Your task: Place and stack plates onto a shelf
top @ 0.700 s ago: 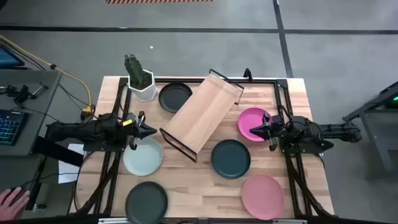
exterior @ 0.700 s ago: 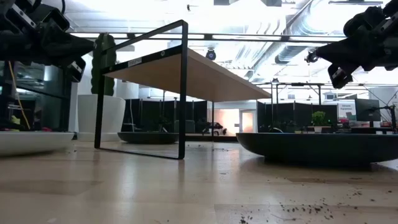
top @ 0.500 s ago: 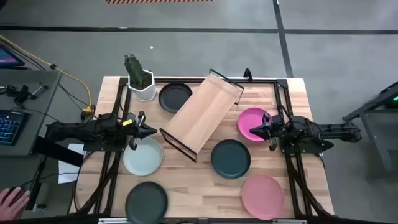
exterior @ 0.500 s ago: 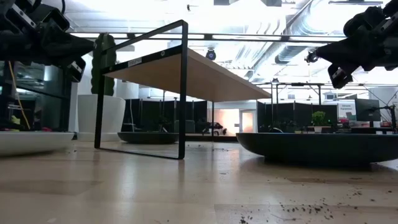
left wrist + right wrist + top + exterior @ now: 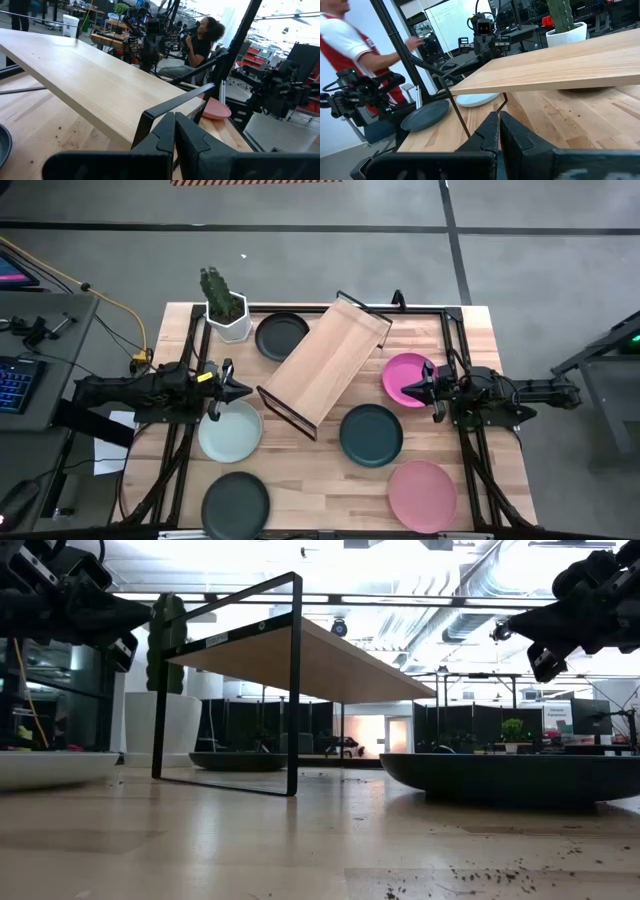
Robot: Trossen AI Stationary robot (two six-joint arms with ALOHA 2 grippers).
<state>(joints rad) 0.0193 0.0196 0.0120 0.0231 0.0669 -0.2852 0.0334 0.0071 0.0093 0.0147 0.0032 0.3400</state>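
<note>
While six round matte plates lie around empty light-wood shelf on black wire legs (image 5: pixel 328 364), left gripper (image 5: pixel 243 390) hovers clenched above pale mint plate (image 5: pixel 229 430); right gripper (image 5: pixel 409 386) clenched over magenta plate (image 5: pixel 404 374). Risk: thin rim slips; shelf sits askew.

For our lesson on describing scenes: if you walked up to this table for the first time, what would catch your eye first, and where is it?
The light-wood shelf stands out first, set at a slant in the middle of the table with nothing on it. Coloured plates ring it, the brightest being the magenta plate on the right and the light pink plate at the near right corner. Both arms hover at the sides, the left gripper and the right gripper shut.
</note>
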